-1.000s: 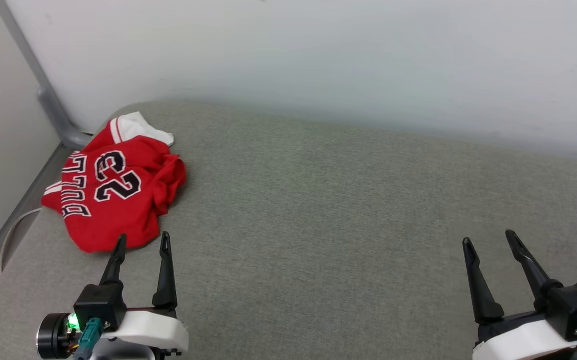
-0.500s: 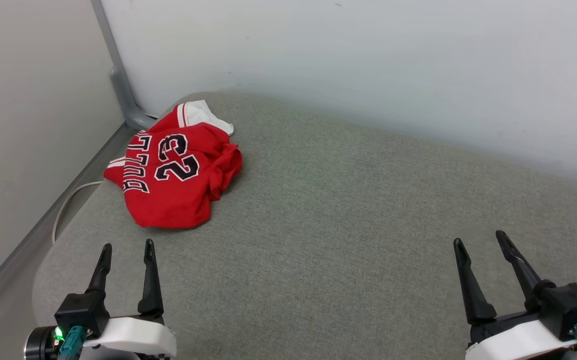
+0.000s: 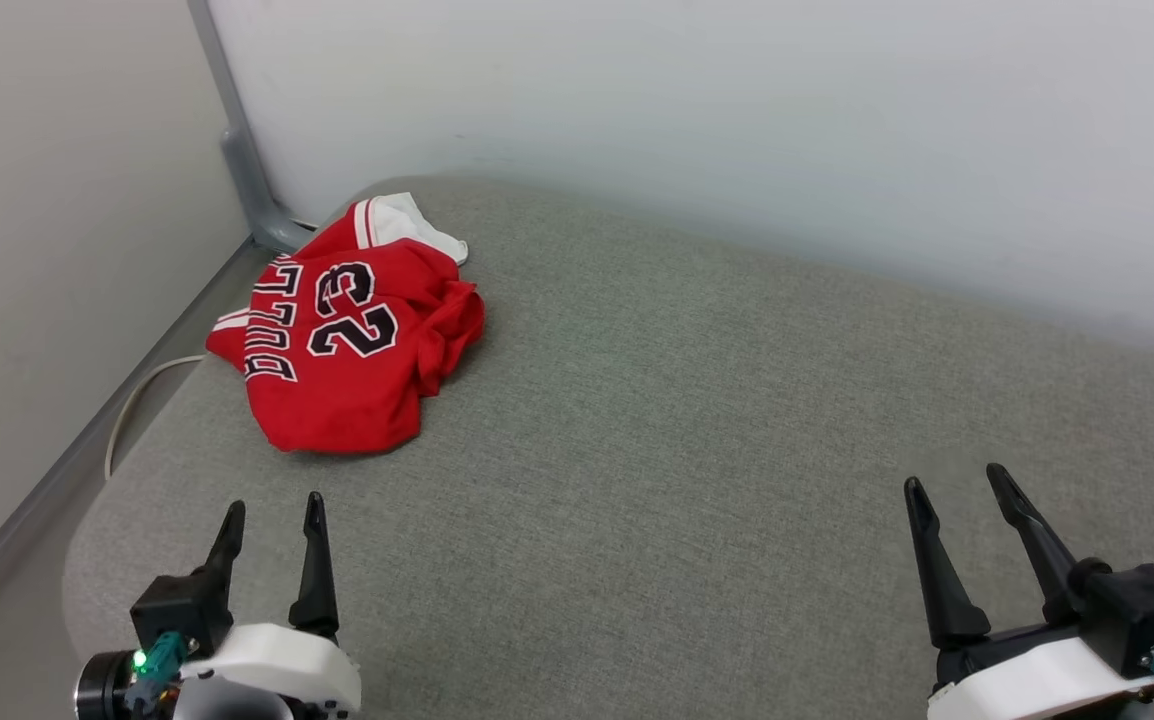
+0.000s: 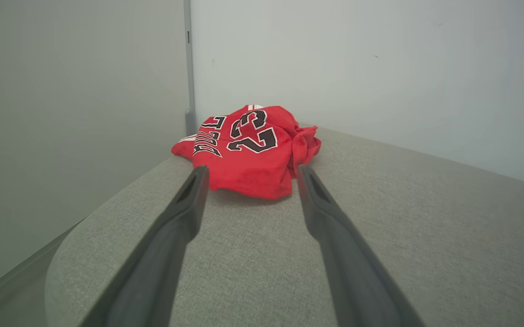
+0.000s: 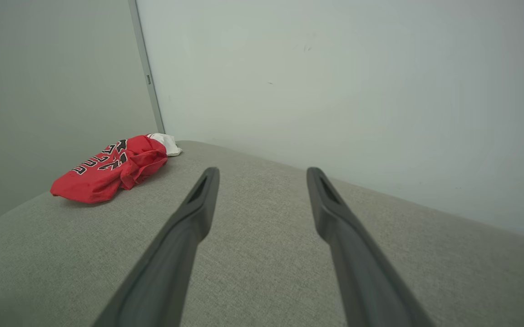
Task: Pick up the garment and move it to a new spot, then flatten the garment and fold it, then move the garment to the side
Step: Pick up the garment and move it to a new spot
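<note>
garment [image 3: 347,350]: red jersey tee in a crumpled heap, not flat, folds bunched on its right side
print: black "23" and block letters with white outlines, face up, reading sideways in the head view
sleeve [image 3: 407,225]: white, with red-and-white striped trim, sticks out at the far end of the heap
garment spot: far left corner of the grey padded surface [image 3: 687,450], its left edge at the surface's rim
left gripper [image 3: 274,505]: fingers spread apart, holds nothing, near the garment's near hem and not touching it; in the left wrist view the heap sits just past the fingertips
right gripper [image 3: 954,478]: fingers spread apart, holds nothing, over the near right of the surface, well apart from the garment
corner post [image 3: 237,150]: grey, just behind the garment
cable [image 3: 137,390]: white, off the surface's left edge
wall [image 3: 737,120]: plain, pale, behind the surface
</note>
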